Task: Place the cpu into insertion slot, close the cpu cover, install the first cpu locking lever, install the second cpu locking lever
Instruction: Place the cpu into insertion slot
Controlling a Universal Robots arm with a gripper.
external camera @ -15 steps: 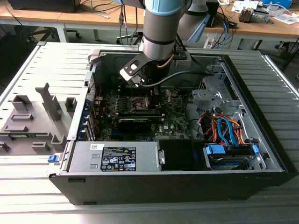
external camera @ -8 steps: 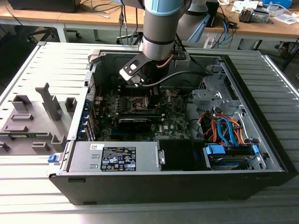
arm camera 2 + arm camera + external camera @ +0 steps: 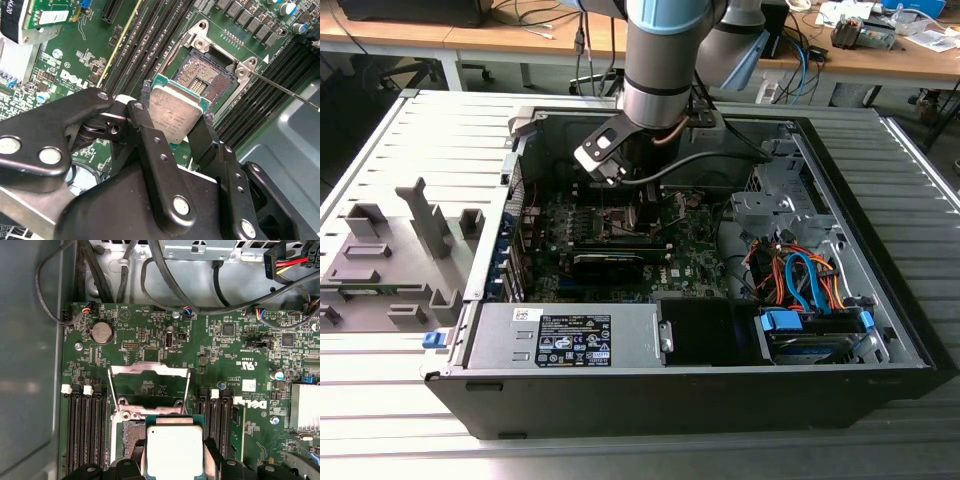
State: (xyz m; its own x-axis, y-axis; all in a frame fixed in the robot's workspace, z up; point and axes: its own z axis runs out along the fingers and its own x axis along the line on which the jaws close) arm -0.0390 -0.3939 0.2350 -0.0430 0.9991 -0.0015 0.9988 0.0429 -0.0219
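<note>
Robot arm (image 3: pixel 660 60), grey with pale blue joints, reaches down from the upper middle of the exterior view into an open black computer case (image 3: pixel 670 400) lying on a grey slatted bench (image 3: pixel 390 420).

In both wrist views we see its black metal gripper (image 3: pixel 178 102), jaws clenched on two opposite edges of the cpu (image 3: pixel 176 120), a small flat square chip with a silver-grey metal top and a green border. The chip hangs close over the insertion slot (image 3: pixel 210 77), a square socket with a dark, pin-studded centre and a metal rim, set in the green circuit board (image 3: pixel 150 345). It partly overlaps the socket and, as far as we can judge, is not yet seated.

In the first wrist view the cpu cover (image 3: pixel 150 371), a thin silvery square frame with a window, stands swung open beside the socket. In the second wrist view a thin steel lever rod (image 3: pixel 285 92) juts out free near the socket's corner.

We judge the first step, placing the chip, to be in hand. Seating it calls for squaring the chip's edges to the socket rim and lowering it level and gently onto the delicate contacts.
</note>
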